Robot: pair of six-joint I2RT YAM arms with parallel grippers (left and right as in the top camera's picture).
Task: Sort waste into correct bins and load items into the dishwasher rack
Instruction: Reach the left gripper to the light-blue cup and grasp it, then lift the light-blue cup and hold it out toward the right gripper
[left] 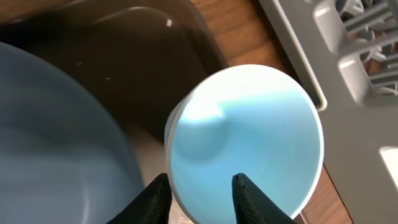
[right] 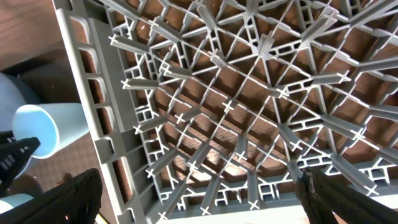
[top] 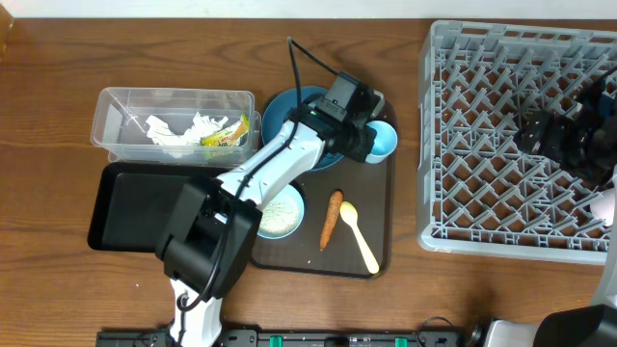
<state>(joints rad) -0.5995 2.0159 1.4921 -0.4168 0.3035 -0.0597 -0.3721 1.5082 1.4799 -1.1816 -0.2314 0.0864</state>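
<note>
The light blue cup (top: 385,141) (left: 249,137) (right: 46,127) stands on the brown serving tray (top: 379,207), beside the dark blue plate (top: 281,109) (left: 50,137). My left gripper (top: 370,133) (left: 199,178) is open astride its rim, one finger inside the cup and one outside, with a gap still showing. Over the grey dishwasher rack (top: 482,145) (right: 236,93) my right gripper (top: 569,135) (right: 200,180) hangs wide open and holds nothing. An orange carrot (top: 330,218), a pale yellow spoon (top: 359,234) and a light blue bowl (top: 281,212) lie on the tray.
At the left, a clear tub (top: 106,125) holds white paper scraps (top: 181,131) and a yellow-green wrapper (top: 227,133). A black tray (top: 130,207) sits in front of it. The rack's near wall (left: 348,62) stands close to the cup.
</note>
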